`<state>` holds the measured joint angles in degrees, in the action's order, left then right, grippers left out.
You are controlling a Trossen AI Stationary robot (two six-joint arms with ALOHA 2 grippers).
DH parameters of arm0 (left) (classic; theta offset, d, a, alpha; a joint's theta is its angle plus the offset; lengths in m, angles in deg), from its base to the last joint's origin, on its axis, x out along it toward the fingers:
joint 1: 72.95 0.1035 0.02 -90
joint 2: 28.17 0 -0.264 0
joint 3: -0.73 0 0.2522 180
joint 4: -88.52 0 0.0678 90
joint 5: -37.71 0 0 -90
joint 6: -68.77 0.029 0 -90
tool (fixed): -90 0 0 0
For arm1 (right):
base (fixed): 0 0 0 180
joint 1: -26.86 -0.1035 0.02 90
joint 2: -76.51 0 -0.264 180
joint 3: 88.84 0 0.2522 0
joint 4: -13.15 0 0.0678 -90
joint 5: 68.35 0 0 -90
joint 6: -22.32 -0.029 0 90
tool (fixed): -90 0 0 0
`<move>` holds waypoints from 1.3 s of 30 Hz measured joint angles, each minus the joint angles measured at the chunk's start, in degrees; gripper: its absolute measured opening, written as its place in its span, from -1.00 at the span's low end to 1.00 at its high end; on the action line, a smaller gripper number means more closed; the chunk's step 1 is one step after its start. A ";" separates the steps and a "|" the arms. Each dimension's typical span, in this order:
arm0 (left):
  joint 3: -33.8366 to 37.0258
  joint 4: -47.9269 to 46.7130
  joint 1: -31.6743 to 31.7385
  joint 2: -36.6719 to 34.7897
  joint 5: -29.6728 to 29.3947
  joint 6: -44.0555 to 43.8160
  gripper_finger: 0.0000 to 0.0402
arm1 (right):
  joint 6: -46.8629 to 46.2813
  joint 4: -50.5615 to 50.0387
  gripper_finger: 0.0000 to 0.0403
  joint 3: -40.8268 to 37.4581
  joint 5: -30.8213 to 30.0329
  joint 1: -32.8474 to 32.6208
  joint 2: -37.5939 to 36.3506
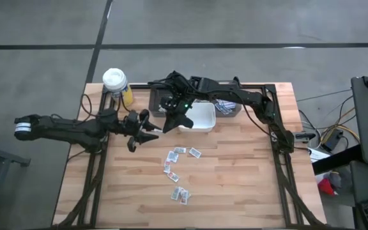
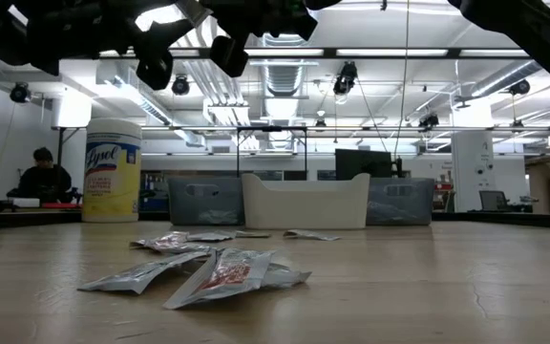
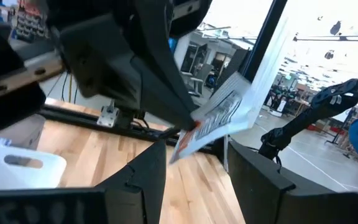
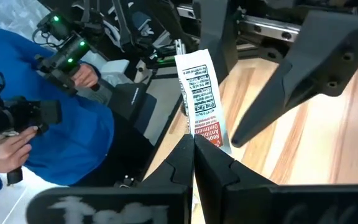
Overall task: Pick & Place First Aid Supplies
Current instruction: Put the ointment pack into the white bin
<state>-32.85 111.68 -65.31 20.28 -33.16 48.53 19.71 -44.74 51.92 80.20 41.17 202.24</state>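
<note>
Your right gripper [image 4: 193, 144] is clamped on one packet [image 4: 201, 99], raised beside the white bin [image 1: 200, 118] at the table's far side. Your left gripper [image 1: 151, 128], fingers apart, sits just left of it. Remaining packets [image 1: 179, 171] lie scattered mid-table, nearer.

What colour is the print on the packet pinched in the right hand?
White packet with black text and a red band near the right hand; clearest in the right wrist view.
</note>
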 joint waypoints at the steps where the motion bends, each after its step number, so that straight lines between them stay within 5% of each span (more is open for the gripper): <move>1: -0.18 0.10 0.00 0.00 -0.08 0.39 -0.18 | 0.04 0.01 -0.96 -0.08 -0.03 0.01 0.00; 12: -2.03 0.07 0.00 0.38 -1.98 2.56 -0.25 | 0.18 0.75 -0.96 -0.98 -0.23 0.11 0.55; 26: -2.00 0.14 0.00 1.99 -2.11 2.40 -0.96 | 0.19 1.04 -0.96 -1.03 -0.14 0.09 0.66; 39: -1.98 -0.96 -0.02 2.03 -2.88 2.72 -1.00 | 0.90 -2.70 -0.94 -1.03 0.24 1.08 0.36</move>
<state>-34.83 110.72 -65.34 22.30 -36.04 51.25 20.62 -47.44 50.89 80.45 42.25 202.60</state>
